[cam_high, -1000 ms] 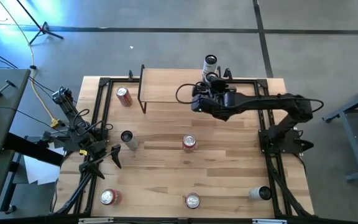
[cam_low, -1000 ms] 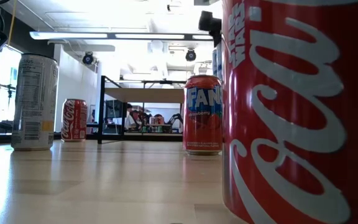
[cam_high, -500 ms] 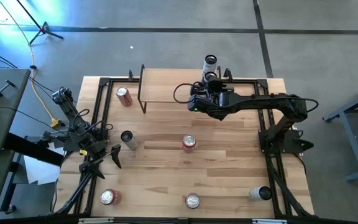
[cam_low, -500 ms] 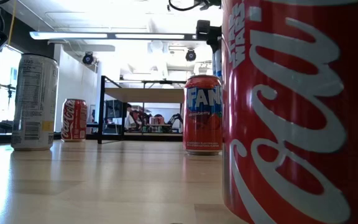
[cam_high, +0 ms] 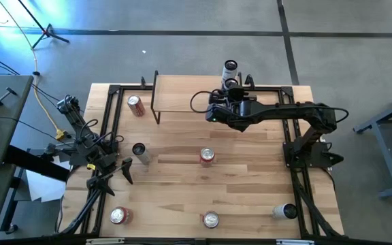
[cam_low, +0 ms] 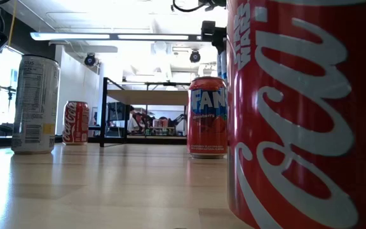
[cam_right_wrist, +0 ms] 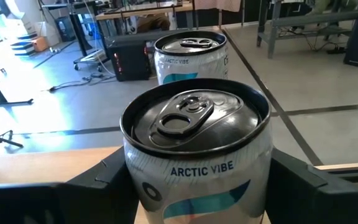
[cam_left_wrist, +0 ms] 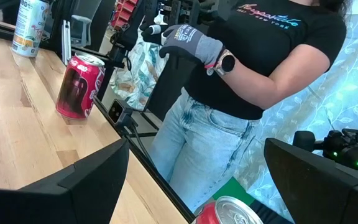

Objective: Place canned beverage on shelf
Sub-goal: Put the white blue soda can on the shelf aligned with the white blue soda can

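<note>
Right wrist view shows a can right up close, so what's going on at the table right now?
The right end effector is shut on a white Arctic Vibe can at the right end of the shelf, beside a second white can at the far edge. The left end effector waits open near the table's left edge. Six more cans stand about the tabletop, off the shelf. A person in a grey glove stands beside the table.

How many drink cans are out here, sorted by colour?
Red cans: 4
Silver or white cans: 4, counting the Arctic Vibe can gripped in the right claw
Total: 8 cans
</note>
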You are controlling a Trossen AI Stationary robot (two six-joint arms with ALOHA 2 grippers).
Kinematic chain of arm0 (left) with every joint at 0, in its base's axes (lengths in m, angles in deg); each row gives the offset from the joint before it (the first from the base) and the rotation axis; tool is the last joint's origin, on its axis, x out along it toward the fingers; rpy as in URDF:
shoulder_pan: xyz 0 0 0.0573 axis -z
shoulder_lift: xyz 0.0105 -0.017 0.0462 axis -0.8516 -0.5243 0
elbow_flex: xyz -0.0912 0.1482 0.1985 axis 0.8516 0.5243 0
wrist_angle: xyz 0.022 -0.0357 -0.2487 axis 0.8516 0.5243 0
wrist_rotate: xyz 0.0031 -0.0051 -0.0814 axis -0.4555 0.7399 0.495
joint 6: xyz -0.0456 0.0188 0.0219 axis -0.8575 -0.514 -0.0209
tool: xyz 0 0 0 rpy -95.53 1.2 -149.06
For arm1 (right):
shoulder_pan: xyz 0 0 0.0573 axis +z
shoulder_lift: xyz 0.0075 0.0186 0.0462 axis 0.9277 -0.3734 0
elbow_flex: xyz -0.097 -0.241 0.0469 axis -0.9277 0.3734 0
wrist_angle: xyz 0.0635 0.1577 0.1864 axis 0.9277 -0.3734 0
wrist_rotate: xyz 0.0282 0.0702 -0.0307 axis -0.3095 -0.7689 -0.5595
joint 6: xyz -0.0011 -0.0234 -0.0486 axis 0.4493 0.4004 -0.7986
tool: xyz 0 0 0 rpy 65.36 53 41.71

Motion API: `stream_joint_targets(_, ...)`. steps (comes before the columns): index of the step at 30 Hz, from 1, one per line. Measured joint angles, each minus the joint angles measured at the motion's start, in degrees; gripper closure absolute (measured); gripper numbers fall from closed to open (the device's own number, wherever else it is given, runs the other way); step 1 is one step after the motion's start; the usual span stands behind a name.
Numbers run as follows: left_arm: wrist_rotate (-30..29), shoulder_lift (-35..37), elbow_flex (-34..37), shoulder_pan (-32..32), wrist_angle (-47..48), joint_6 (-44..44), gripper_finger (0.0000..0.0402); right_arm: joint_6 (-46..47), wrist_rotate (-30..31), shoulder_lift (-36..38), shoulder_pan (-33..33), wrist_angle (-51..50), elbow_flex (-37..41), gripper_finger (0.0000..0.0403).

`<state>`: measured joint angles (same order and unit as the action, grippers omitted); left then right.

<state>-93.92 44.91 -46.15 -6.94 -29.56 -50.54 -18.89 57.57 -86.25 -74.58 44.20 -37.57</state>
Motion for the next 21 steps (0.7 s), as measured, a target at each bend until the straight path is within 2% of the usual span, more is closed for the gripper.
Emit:
stream_joint_targets(12,0.0,0.0,0.0,0.0,0.0,0.0,0.0041,0.4,-0.1,0.0,-0.2,0.1,0.0,0.0154)
stream_joint_targets(21,0.0,0.0,0.0,0.0,0.0,0.0,0.0041,0.0,-1.0,0.0,-0.2,0.0,0.0,0.0105)
